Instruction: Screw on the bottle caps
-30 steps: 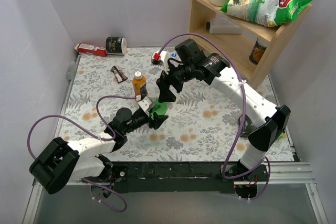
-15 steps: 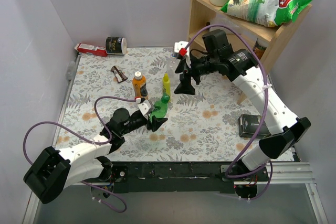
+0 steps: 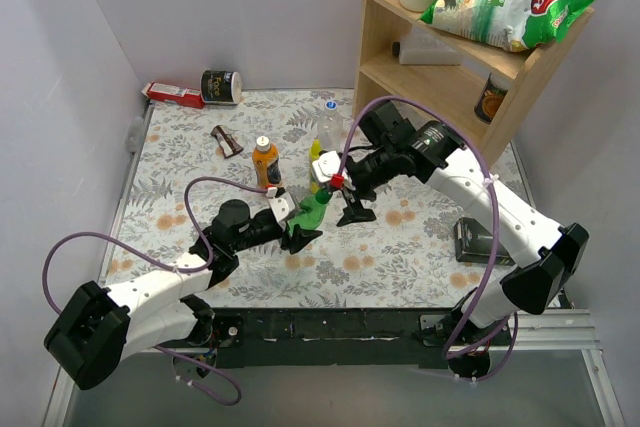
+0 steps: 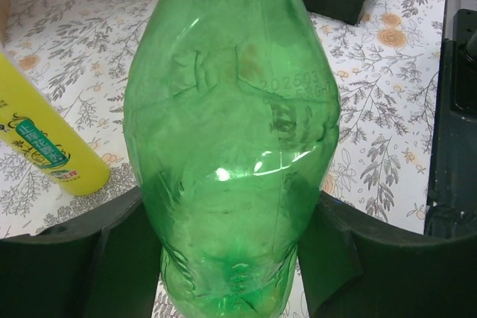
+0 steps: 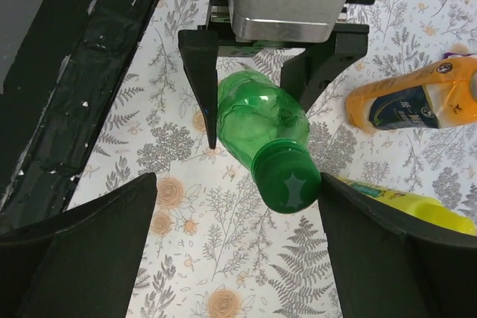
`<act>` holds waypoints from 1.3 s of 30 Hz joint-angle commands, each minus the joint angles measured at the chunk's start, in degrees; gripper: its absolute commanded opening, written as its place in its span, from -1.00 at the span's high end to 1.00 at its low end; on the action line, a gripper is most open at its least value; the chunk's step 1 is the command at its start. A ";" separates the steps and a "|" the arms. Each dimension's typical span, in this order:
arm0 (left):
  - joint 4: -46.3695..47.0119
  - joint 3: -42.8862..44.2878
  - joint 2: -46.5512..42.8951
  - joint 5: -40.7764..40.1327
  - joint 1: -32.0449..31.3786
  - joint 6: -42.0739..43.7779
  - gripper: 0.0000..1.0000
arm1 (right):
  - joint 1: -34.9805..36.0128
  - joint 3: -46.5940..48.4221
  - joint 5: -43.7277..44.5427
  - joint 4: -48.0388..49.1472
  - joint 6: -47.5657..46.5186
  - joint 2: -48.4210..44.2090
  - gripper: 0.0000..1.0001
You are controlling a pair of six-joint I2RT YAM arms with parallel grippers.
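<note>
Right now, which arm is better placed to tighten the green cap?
Right, probably: the green cap sits between its open jaws, while the left jaws are shut on the green bottle.

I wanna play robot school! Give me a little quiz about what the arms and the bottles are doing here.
1. True or false: the left gripper is empty.
2. What colour is the cap on the green bottle? A white, B green, C blue.
3. Fill in: the right gripper near that cap is ____ (open or shut).
Key: 1 false, it holds the green bottle. 2 B. 3 open.
</note>
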 commanded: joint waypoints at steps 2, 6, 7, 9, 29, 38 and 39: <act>-0.39 3.21 1.02 2.66 0.16 1.54 1.00 | 1.72 -2.48 2.12 5.20 -3.05 -3.84 -0.88; -0.21 3.74 1.55 1.96 0.16 0.57 1.00 | 1.99 -2.57 2.47 5.82 -2.43 -3.84 -0.88; -0.21 3.83 1.64 1.70 0.16 0.22 1.00 | 2.07 -2.91 2.74 6.26 -2.26 -3.84 -0.88; 0.05 3.83 1.81 1.61 0.16 -0.04 1.00 | 2.25 -3.44 3.09 6.61 -1.55 -4.01 -0.88; 3.04 4.97 3.31 -3.49 2.61 -6.81 1.00 | 2.42 -7.05 8.89 4.16 0.12 -3.93 -0.89; 4.01 5.76 4.45 -3.49 3.76 -7.69 1.00 | 2.78 -10.82 10.82 3.10 0.64 -6.30 -0.89; 4.10 5.85 4.54 -3.32 3.85 -7.69 1.00 | 2.78 -10.83 10.91 3.18 1.17 -6.21 -0.89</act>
